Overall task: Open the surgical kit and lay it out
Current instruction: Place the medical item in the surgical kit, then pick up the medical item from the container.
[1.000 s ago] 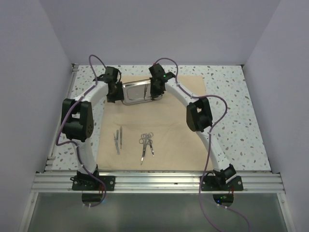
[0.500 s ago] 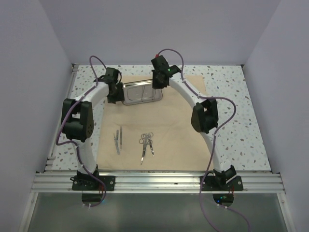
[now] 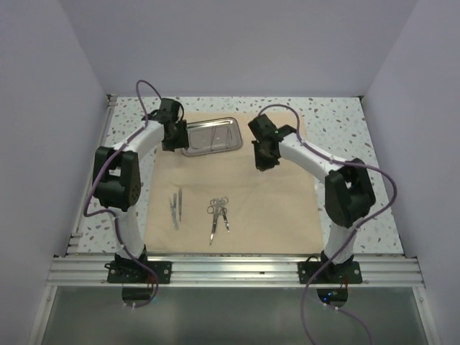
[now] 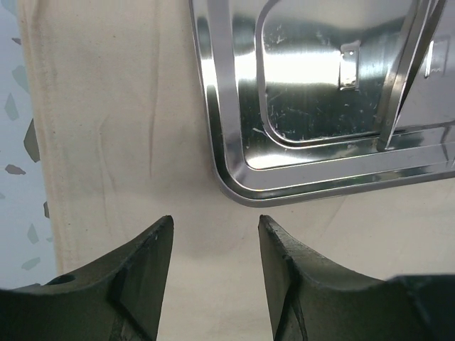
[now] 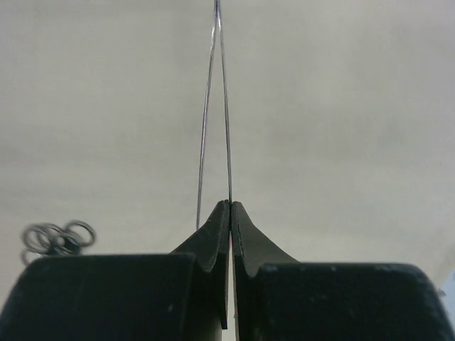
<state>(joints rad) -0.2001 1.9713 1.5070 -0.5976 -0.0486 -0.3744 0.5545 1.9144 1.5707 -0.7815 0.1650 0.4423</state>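
My right gripper is pinched tight on the near end of a pair of tweezers, whose two thin arms run away from me above the cloth. From overhead, that gripper hangs over the cloth just off the right end of the tray, which sits at the far edge of the cloth. My left gripper is about half open and holds nothing. It sits just off the tray's near left corner, not touching the rim.

The cloth is already spread flat on the counter. Two ring-handled tools and some thin straight tools lie in a row on its near half. So I judge I'm mid-way through laying out: this pair is out of the tray and needs a place.

Next I should carry it toward the row, bring it down flat beside the ring-handled tools but apart from them, and only then part my fingers.
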